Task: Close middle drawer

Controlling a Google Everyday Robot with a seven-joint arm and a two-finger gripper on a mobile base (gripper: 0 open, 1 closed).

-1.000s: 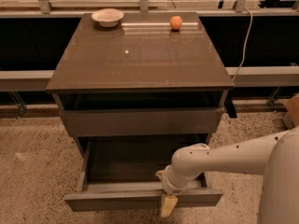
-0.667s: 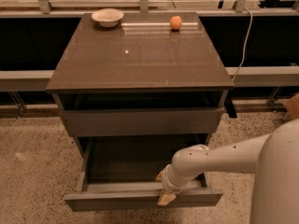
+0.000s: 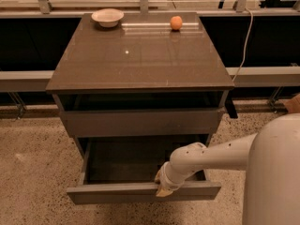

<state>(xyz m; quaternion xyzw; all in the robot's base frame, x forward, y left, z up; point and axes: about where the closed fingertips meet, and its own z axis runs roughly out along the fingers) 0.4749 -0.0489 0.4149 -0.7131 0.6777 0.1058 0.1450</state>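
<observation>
The middle drawer [image 3: 117,192] is pulled far out of the grey-brown cabinet [image 3: 136,55]. Its narrow flat front panel is nearest me, and its shallow grey box [image 3: 126,161] looks empty. My gripper [image 3: 163,187] is at the end of the white arm [image 3: 211,156], which reaches in from the right. It rests at the top edge of the front panel, a little right of the middle. Above it, the drawer with the taller front panel [image 3: 140,122] has a dark gap over it.
A white bowl [image 3: 108,17] and an orange fruit [image 3: 176,22] sit at the back of the cabinet top. A railing [image 3: 262,74] runs behind the cabinet on both sides. A cable [image 3: 243,41] hangs at the right. The floor is speckled [image 3: 33,172].
My gripper has moved a little toward the cabinet, slightly left. The drawer front appears a little closer to the cabinet.
</observation>
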